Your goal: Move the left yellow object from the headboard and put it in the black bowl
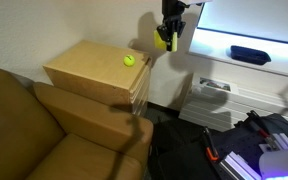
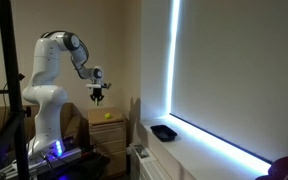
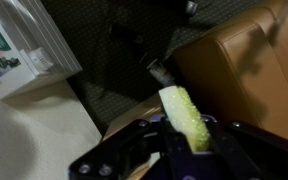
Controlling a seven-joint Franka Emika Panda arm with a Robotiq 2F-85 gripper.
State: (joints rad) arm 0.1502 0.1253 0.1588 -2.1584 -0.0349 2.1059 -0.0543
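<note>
My gripper (image 1: 162, 40) is shut on the pale-yellow flat piece (image 1: 160, 42) and holds it in the air above the right edge of the tan wooden headboard block (image 1: 84, 70). In the wrist view the piece (image 3: 187, 115) stands edge-up between the jaws (image 3: 189, 140). In an exterior view the gripper (image 2: 98, 95) hangs above the block (image 2: 108, 128). The round yellow-green ball (image 1: 129, 60) lies on the block's top; it also shows in the other exterior view (image 2: 107, 116). The black bowl (image 1: 250, 54) sits on the lit white ledge to the right, apart from the gripper; it also shows in an exterior view (image 2: 164, 132).
A brown leather couch (image 1: 44, 140) stands in front of the block. A white appliance (image 1: 209, 95) sits below the ledge. Dark equipment and cables (image 1: 254, 145) lie on the floor at right. The robot base (image 2: 43, 148) stands beside the block.
</note>
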